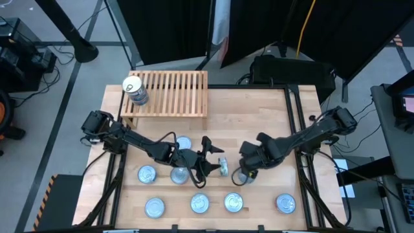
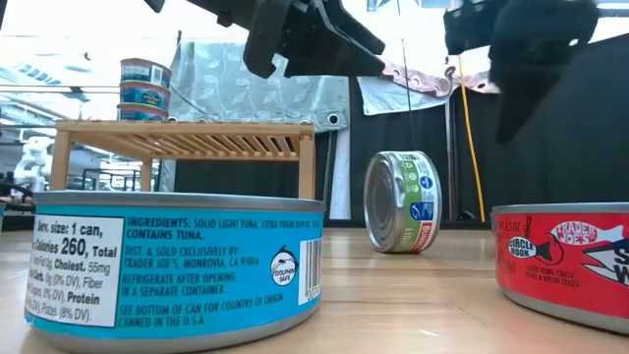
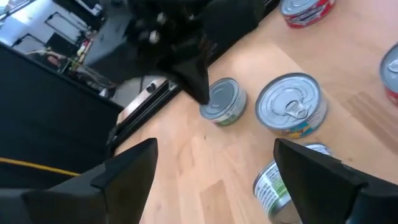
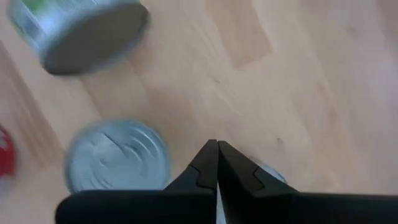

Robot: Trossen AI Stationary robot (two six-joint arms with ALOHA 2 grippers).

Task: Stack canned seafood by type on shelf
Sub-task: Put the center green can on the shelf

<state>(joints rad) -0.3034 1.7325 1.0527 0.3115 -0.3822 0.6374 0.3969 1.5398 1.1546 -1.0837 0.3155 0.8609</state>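
Left gripper jaws open, green-label can on its edge just at their 5 o'clock on the table. Right gripper jaws closed, empty, over another can. Stacked cans sit on the shelf.

In the low view, the near blue tin is being cut off by the bottom edge, and the red tin is running out past the right edge. Both arms are entering that picture from above as dark shapes, their upper parts lying beyond the top edge. In the right wrist view, the green-labelled tin is smearing into a blur, its label unreadable, and a red tin is showing only as a sliver at the edge. In the left wrist view, the right arm is appearing blurred, partly covering a small tin.
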